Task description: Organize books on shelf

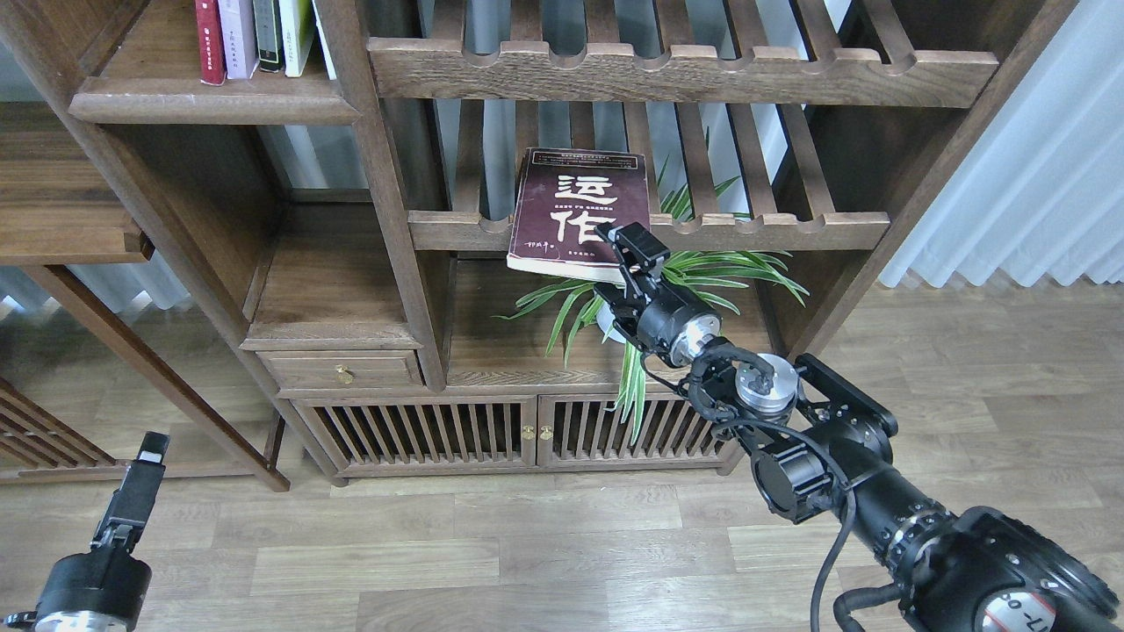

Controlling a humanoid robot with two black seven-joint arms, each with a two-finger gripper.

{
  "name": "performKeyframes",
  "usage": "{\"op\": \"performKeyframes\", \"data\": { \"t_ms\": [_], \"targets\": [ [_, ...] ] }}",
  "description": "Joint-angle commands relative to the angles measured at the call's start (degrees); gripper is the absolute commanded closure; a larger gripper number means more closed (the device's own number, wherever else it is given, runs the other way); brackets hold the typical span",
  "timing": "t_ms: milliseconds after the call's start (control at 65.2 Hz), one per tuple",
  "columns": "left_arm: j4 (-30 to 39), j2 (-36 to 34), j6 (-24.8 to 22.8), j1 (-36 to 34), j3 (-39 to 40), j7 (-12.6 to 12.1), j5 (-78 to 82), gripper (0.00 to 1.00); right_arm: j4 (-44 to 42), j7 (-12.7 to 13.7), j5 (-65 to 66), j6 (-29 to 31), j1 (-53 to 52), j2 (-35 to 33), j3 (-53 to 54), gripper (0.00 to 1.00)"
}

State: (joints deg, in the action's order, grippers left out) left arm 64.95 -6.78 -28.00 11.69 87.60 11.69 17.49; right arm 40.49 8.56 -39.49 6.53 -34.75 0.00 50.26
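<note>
The dark maroon book (575,211) with large white Chinese characters lies tilted on the middle slatted rack, its near edge hanging out over the front rail. My right gripper (629,253) is at the book's near right corner and looks shut on it. The thick red book (209,39) and the pale lilac book (237,35) stand upright on the solid plank shelf (211,104) at the upper left. My left gripper (145,461) hangs low at the left over the floor, holding nothing; its fingers cannot be told apart.
Thin dark, green and white books (283,35) stand right of the lilac one. A potted plant (667,281) sits under the maroon book, beside my right wrist. An upper slatted rack (685,75) is overhead. A drawer (342,370) and slatted cabinet doors (527,430) are below.
</note>
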Motion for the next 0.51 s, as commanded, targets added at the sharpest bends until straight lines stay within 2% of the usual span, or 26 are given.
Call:
{"op": "performKeyframes", "data": {
  "t_ms": [0, 77, 153, 199, 491],
  "targets": [
    [0.09, -0.08, 0.0, 0.09, 1.17, 0.0, 0.0, 0.01, -0.58, 0.06, -1.37, -0.03, -0.67, 0.0, -0.25, 0.37],
    [0.09, -0.34, 0.0, 0.09, 2.14, 0.0, 0.0, 0.01, -0.85, 0.06, -1.64, -0.03, -0.94, 0.0, -0.25, 0.45],
    [0.09, -0.78, 0.0, 0.09, 2.49, 0.0, 0.0, 0.01, -1.37, -0.12, -1.81, 0.23, -0.94, 0.0, -0.08, 0.66],
    [0.09, -0.87, 0.0, 0.09, 2.49, 0.0, 0.0, 0.01, -1.55, -0.12, -1.9, 0.41, -0.94, 0.0, -0.08, 0.74],
    [0.0, -0.96, 0.0, 0.17, 2.93, 0.18, 0.0, 0.01, -1.11, 0.5, -1.29, 1.64, -0.23, 0.0, -0.43, 0.87]
  ]
}}
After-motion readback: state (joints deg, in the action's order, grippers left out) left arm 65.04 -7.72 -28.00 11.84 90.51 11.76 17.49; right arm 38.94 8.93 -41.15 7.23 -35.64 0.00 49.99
